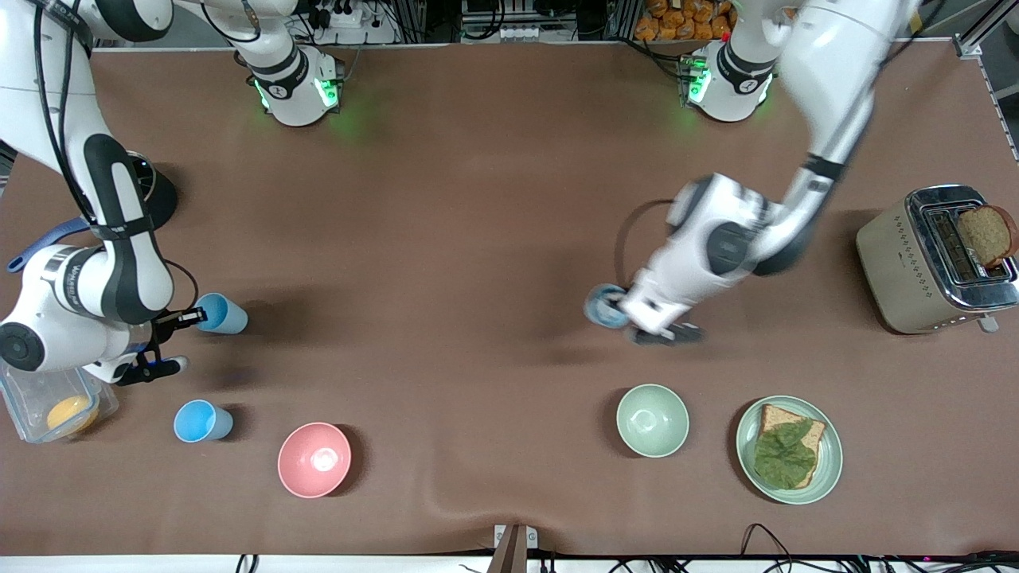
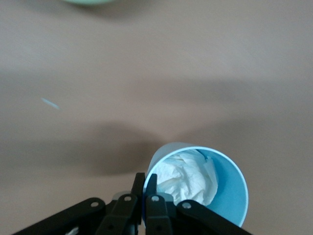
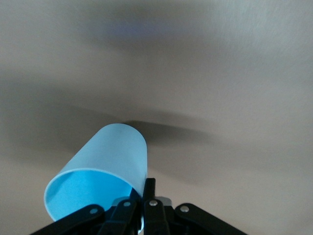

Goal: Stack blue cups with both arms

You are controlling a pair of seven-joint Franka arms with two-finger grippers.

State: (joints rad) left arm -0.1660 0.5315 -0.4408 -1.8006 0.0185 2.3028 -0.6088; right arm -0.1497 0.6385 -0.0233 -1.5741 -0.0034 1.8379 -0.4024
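My left gripper (image 1: 627, 317) is shut on the rim of a greyer-blue cup (image 1: 603, 306), held just above the middle of the table. In the left wrist view the fingers (image 2: 145, 185) pinch the cup's wall, and the cup (image 2: 222, 191) has crumpled white paper inside. My right gripper (image 1: 193, 317) is shut on the rim of a light-blue cup (image 1: 224, 313), still standing on the table at the right arm's end. The right wrist view shows this gripper (image 3: 145, 190) and the empty cup (image 3: 105, 169). A third blue cup (image 1: 202, 420) stands upright, nearer the front camera.
A pink bowl (image 1: 314, 459) and a pale green bowl (image 1: 652, 419) stand near the front edge. A green plate (image 1: 828, 469) holds bread and lettuce. A toaster (image 1: 899, 263) with a bread slice stands at the left arm's end. A clear container (image 1: 24, 402) sits under the right arm.
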